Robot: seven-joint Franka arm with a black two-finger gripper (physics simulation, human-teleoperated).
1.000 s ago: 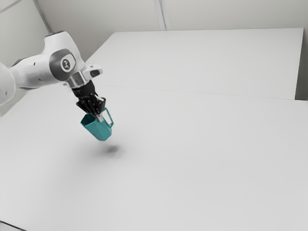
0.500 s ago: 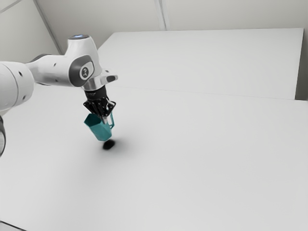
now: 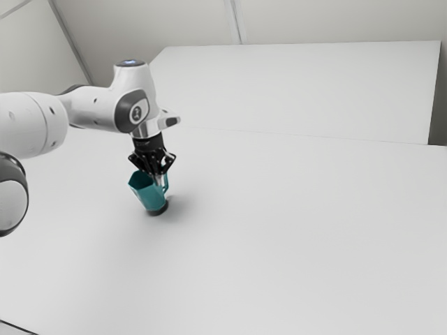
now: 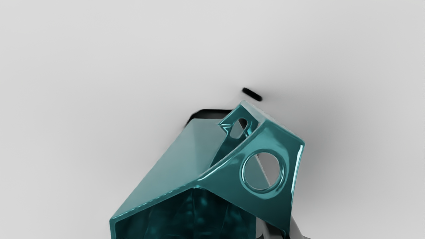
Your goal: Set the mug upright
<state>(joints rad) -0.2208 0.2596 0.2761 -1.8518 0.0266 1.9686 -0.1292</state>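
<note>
One black gripper (image 3: 158, 180), left of centre in the exterior view, is closed on one teal mug (image 3: 148, 195) at its handle side, the exact gap hard to judge. The mug leans, mouth toward upper left, base down by the white table (image 3: 300, 237). One handle (image 4: 272, 137), two rounded holes. One arm (image 3: 93, 108), one round emblem (image 3: 136, 112), unreadable

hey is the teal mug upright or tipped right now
Tipped partway: the mug leans with its open mouth toward the exterior view's left, its base lower and farther to that view's right.
</note>
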